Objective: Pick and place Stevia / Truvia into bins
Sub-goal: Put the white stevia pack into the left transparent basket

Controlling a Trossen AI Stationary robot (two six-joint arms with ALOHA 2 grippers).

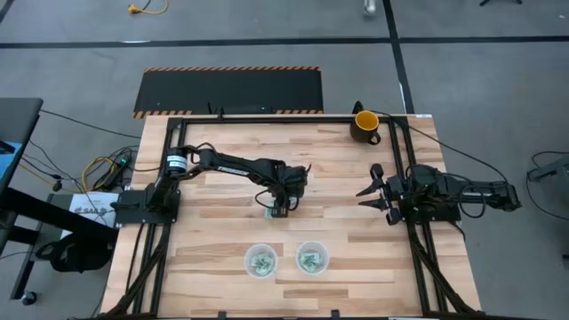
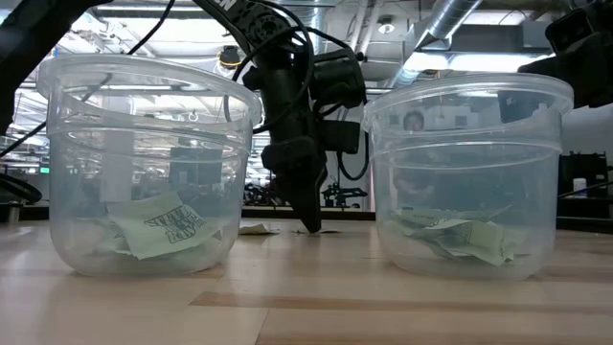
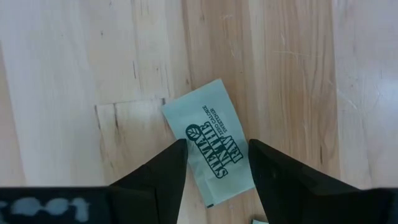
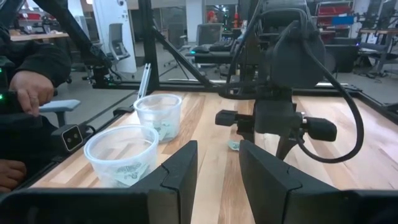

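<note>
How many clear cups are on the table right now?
2. One cup sits near the table's front edge, the other cup just to its right; both hold packets. None appear hidden.

Two clear cups point(image 1: 260, 260), one mug point(image 1: 364, 124), two arms, perhaps two loose packets point(image 3: 211, 149).

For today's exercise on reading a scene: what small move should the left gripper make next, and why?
Probably close. The left gripper is down at the table with its open fingers on either side of a Stevia packet lying flat on the wood, not yet pinched.
</note>
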